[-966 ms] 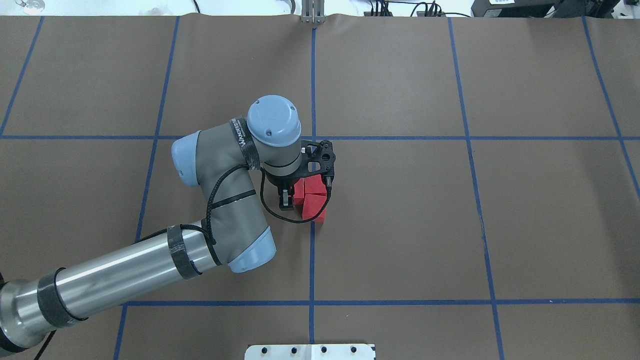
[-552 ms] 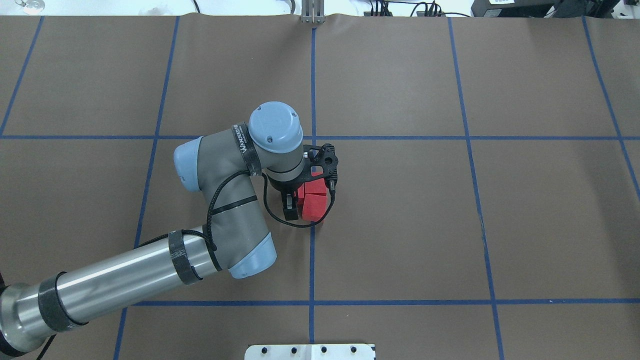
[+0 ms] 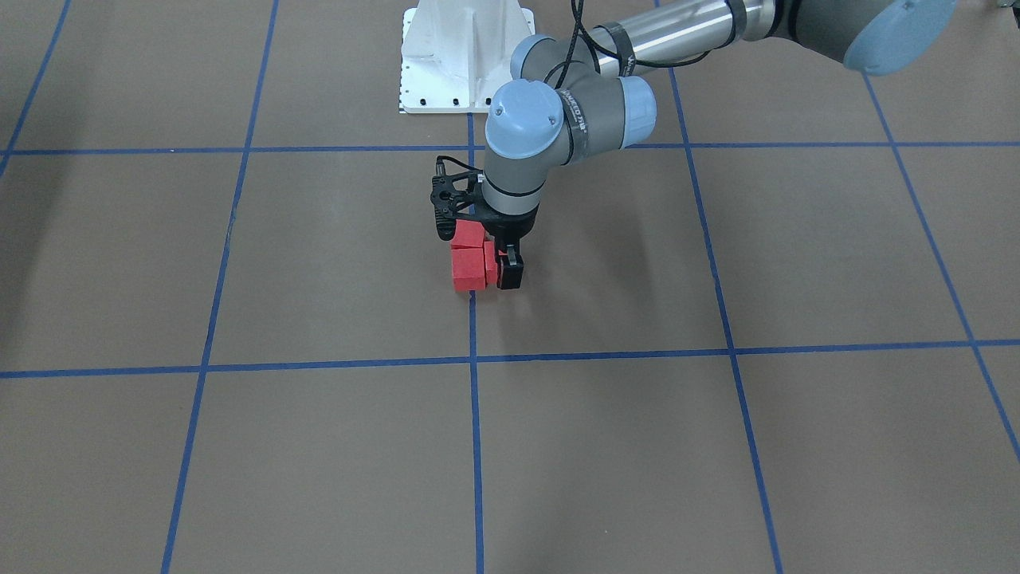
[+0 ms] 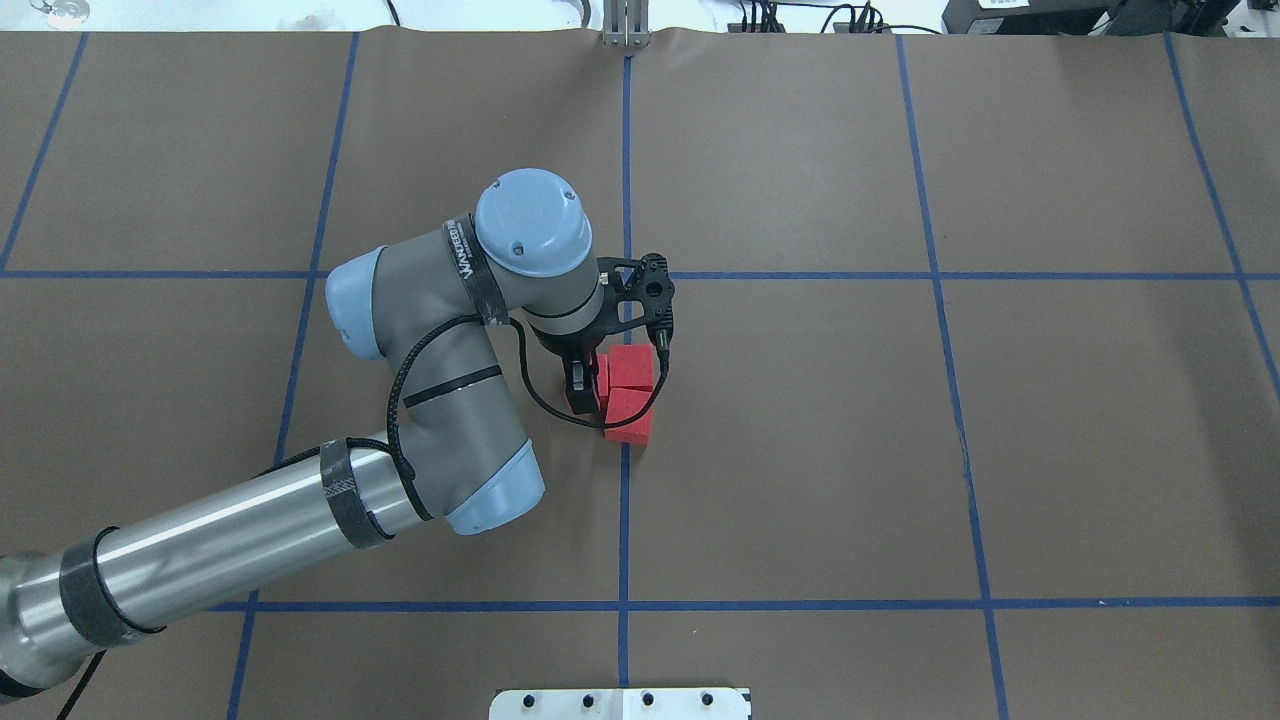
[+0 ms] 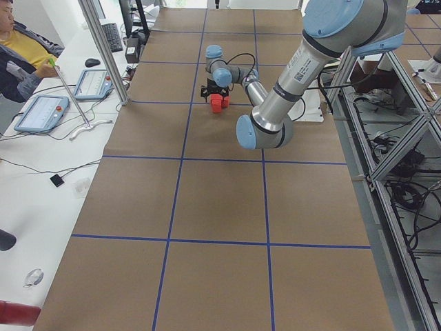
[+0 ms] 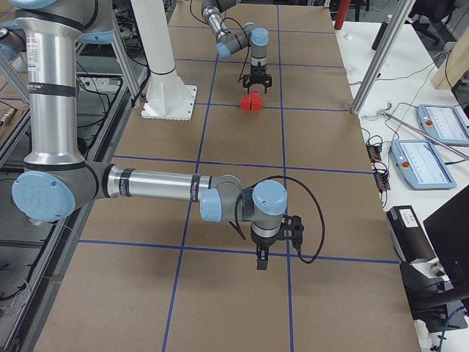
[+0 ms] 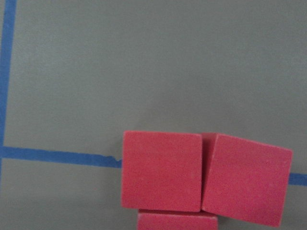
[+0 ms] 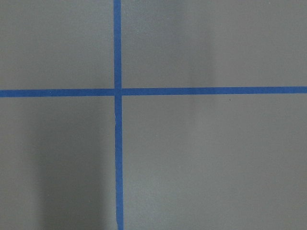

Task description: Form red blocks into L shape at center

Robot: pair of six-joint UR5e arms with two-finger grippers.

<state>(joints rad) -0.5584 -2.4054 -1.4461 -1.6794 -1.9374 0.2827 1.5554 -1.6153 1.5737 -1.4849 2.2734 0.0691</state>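
Three red blocks sit touching on the brown floor at the center (image 4: 624,480), on the blue tape line. Two stand in a row, one (image 4: 632,365) farther out and one (image 4: 630,418) nearer the robot. The third (image 4: 603,375) sits beside the far one, mostly under my left gripper (image 4: 580,375). The left wrist view shows this as an L: a pair (image 7: 162,170) (image 7: 247,184) and one below (image 7: 177,222). The left gripper (image 3: 504,259) is open astride the third block, one finger (image 3: 510,275) in front of it. My right gripper (image 6: 261,262) hangs far off; I cannot tell its state.
The white robot base plate (image 3: 466,56) lies behind the blocks. A side table with tablets (image 5: 41,110) and a seated person (image 5: 21,48) runs along the far edge. The right wrist view shows only a blue tape crossing (image 8: 117,91).
The left arm's wrist has shifted up and back and looks slightly higher. The visible finger moved away from the blocks' near side. The blocks stayed in place.
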